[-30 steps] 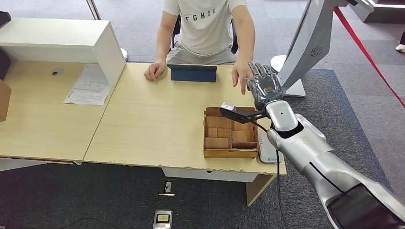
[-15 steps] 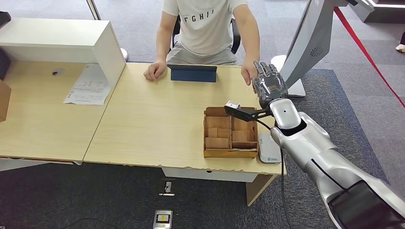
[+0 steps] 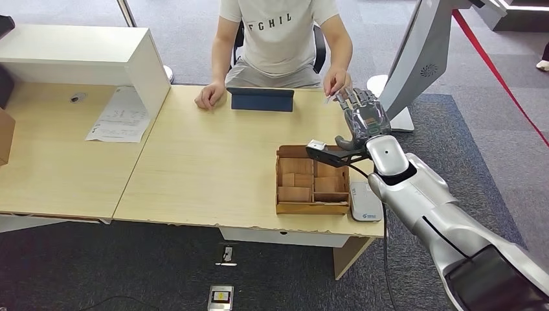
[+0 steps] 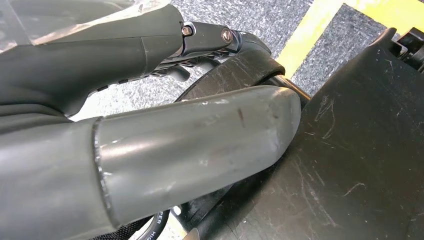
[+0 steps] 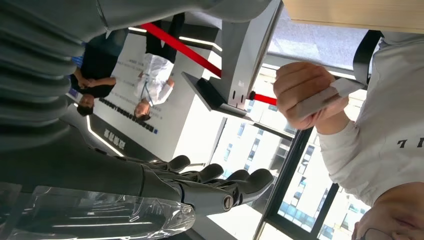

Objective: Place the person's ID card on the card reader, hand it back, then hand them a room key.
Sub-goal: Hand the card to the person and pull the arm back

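Card handover at desk edge.
Right hand (image 3: 364, 115) stays raised, fingers spread, holding nothing; person's hand (image 3: 336, 83) has lifted, now pinching the ID card (image 5: 320, 99) beside it.

A: Surface?
B: Light wood desk (image 3: 194, 162), two tops butted side by side, seam running front to back. Stands on grey carpet.
A: Items on right top?
B: Dark blue tablet (image 3: 261, 99) at far edge, centre. Wooden compartment box (image 3: 312, 181) near front right corner. White card reader (image 3: 364, 202) flat just beside box, on its right, at desk edge.
A: Left top?
B: White box-shaped shelf unit (image 3: 84, 55) at far side. Printed paper sheet (image 3: 120, 115) flat just beside it, close to seam. Small round fitting (image 3: 78, 98) near sheet. Brown carton corner (image 3: 5, 133) at left edge.
A: Anything else resting?
B: Person's hand (image 3: 209, 96) on far edge, left of tablet.
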You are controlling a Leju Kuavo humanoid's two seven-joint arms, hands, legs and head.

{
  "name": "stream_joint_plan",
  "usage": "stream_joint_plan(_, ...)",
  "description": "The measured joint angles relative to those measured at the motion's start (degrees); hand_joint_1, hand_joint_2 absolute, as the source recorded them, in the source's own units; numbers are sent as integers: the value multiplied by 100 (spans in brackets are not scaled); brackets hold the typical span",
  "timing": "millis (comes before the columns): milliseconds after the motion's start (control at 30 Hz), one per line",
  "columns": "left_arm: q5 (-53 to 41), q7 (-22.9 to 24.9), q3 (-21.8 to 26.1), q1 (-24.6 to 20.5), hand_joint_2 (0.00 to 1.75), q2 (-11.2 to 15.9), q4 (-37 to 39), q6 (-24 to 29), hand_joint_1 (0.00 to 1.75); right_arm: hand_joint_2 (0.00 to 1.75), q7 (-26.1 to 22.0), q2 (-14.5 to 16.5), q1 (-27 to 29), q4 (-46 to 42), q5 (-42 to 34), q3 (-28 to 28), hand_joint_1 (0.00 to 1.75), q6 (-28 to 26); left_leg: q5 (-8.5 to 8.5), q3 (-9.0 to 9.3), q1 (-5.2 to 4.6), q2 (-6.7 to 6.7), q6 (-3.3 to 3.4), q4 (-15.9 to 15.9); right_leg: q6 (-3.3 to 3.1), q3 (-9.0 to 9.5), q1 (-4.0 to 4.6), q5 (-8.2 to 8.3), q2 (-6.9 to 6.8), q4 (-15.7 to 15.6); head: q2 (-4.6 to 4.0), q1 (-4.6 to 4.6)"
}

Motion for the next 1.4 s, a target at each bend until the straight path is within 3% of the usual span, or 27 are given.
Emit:
stream_joint_plan(433,19,-2,0,10,0,0,0,23,0,0,-22,-49,36,-2,-204,19,0,-268,0,0,0,0,0,0,0,0,0,0,0,-1,0,0)
stream_joint_plan(600,53,-2,0,39,0,0,-1,40,0,0,-260,-165,248,-65,-1099,-200,0,-965,0,1,0,-1,0,3,0,0,0,0,0,-2,0,0)
stream_joint_plan(833,138,46,2,62,0,-8,-1,132,0,0,-952,-592,966,-703,-3369,-863,0,-1358,-1,0,0,-2,1,6,1,4,0,0,0,-5,0,0)
stream_joint_plan(1100,154,76,2,68,0,-30,-2,260,0,0,-1106,-1084,1877,-1586,-4050,-1380,0,-1729,-2,1,-1,0,1,7,1,3,0,0,0,-5,-1,0)
stream_joint_plan(1233,139,51,2,70,0,-33,-3,271,0,175,-982,-1303,2257,-1985,-4017,-1486,0,-1864,-1,1,1,-3,1,6,1,4,0,0,-1,-5,0,1)
stream_joint_plan(1400,132,36,2,67,0,-32,-3,254,0,175,-884,-1488,2572,-2355,-3864,-1536,0,-1935,-2,0,0,3,1,6,1,3,0,0,1,-5,0,-1)
